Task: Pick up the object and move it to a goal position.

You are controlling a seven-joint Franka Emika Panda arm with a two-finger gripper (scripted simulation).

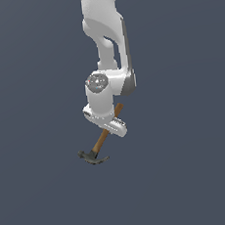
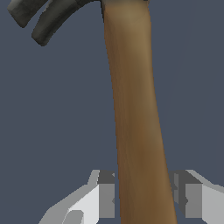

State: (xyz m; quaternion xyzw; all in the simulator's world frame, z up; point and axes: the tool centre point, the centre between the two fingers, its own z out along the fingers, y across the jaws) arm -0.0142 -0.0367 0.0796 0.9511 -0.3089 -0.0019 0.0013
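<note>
white Franka Panda arm [image 1: 105,46] is reaching down over the plain dark grey-blue surface [image 1: 39,191] | its white gripper [image 2: 142,199] is straddling the handle, grey fingers [image 2: 106,194] sitting on either side; whether they are pinching it, cannot tell | small claw hammer with slim brown wooden handle and dark grey metal head [image 1: 99,146] is slanted under the gripper, head toward the exterior view's left

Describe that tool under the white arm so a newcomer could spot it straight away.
Find the white robot arm coming down from the top of the exterior view. At its lower end is a small claw hammer, its slim brown handle running between the arm's fingers. Its dark grey head with a curved, forked claw is the only dark-and-brown thing against the plain grey-blue floor.
</note>
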